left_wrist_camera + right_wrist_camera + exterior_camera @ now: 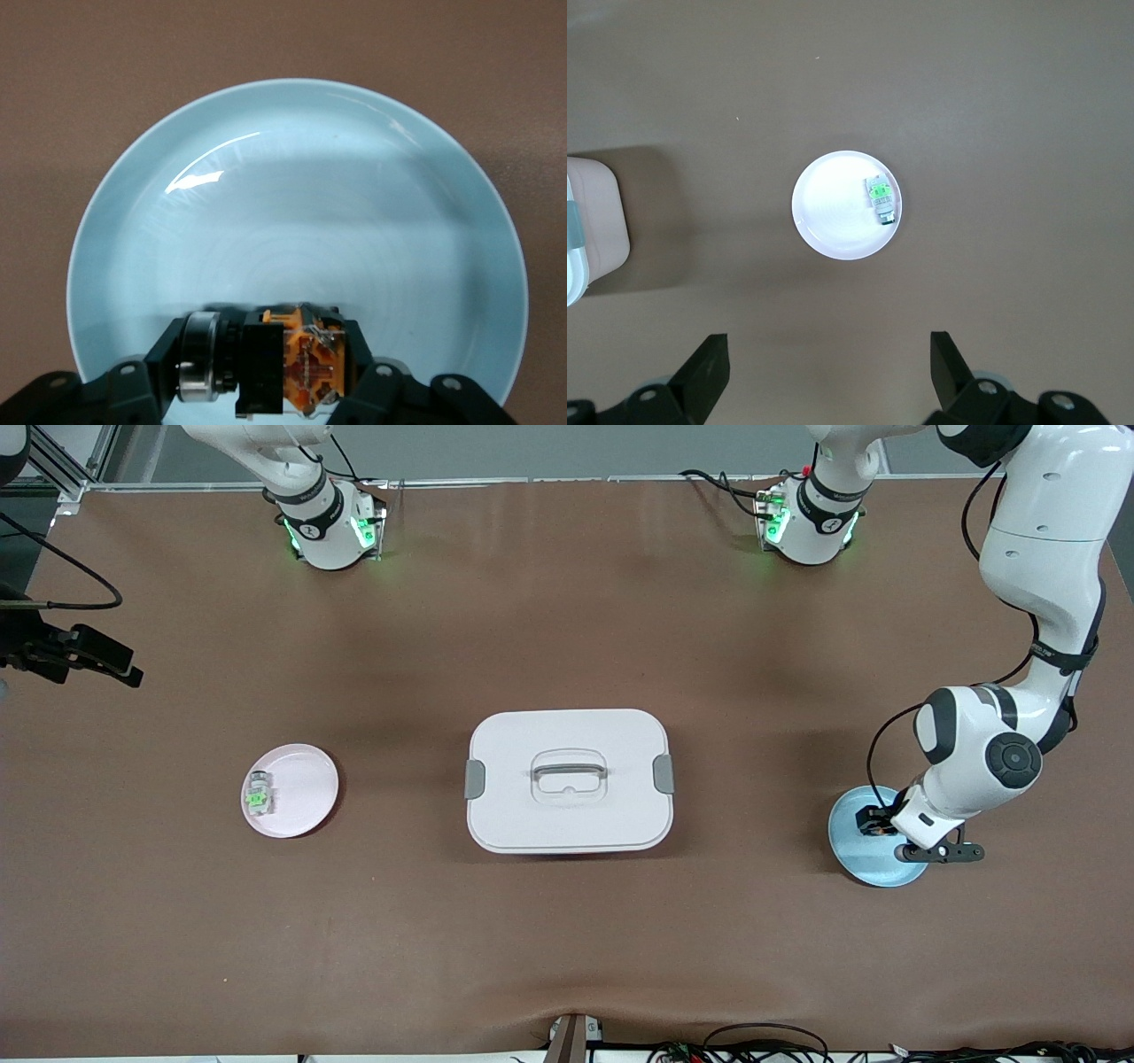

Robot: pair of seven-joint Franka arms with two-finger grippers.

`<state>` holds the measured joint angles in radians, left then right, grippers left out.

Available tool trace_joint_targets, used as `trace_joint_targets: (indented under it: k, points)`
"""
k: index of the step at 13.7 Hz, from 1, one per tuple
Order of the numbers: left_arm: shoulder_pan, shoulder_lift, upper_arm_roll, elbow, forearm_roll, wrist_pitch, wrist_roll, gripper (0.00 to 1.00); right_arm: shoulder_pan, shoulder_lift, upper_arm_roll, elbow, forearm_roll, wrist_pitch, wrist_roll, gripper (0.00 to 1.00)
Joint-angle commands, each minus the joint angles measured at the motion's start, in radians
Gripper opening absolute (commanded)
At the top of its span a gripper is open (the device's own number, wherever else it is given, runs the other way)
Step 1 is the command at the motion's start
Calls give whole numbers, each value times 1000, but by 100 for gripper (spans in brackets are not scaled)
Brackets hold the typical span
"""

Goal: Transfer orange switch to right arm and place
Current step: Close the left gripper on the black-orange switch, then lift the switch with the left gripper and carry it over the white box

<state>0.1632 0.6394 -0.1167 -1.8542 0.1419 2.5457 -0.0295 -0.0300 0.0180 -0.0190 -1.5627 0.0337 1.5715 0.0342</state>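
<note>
Here the brown tabletop (567, 939) is carrying a white lidded box (568, 780) with grey side clips at its middle, a pink plate (306, 779) toward the right arm's end, and a pale blue plate (855, 859) toward the left arm's end. The left arm is reaching down over the blue plate, and its left hand (877, 824) is sitting low at the plate, its fingers (151, 367) flanking the orange switch (288, 367); they appear to be closing on it, though real contact cannot be confirmed. The right hand (828, 372) is hanging high over the tabletop near the pink plate, fingers spread wide and carrying nothing, apparently waiting. On the pink plate a whitish piece with green marks (258, 794) is lying near the rim. The switch itself is resting on the blue plate near its middle. It is looking light and rigid, a small hard block with a metal collar and exposed orange contacts, so pinching the flat black body sides seems safest, sparing the contacts and leaving one end free for the handover.
</note>
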Motion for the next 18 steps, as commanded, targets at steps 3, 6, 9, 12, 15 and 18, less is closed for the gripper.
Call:
trace_joint_targets:
  k: [3,6,9,12,15,18]
  points:
    - [9,-17,-11,3,12,-1,8,0,-14,-9,8,-7,15,2,-8,100]
    - [7,-73,-21,0,8,-54,6,0,-14,-9,8,-7,15,2,-8,100]
    - [7,-145,-58,1,-45,-148,-6,0,-14,-9,8,-5,15,2,-8,100]
    - [4,-217,-84,6,-157,-254,-18,0,-14,-9,8,-5,15,4,-8,100]
    - [2,-291,-127,16,-176,-388,-169,0,-18,-9,8,-5,15,4,-8,100]
    - [2,-343,-190,59,-221,-522,-305,0,-16,-9,7,-3,12,24,-8,100]
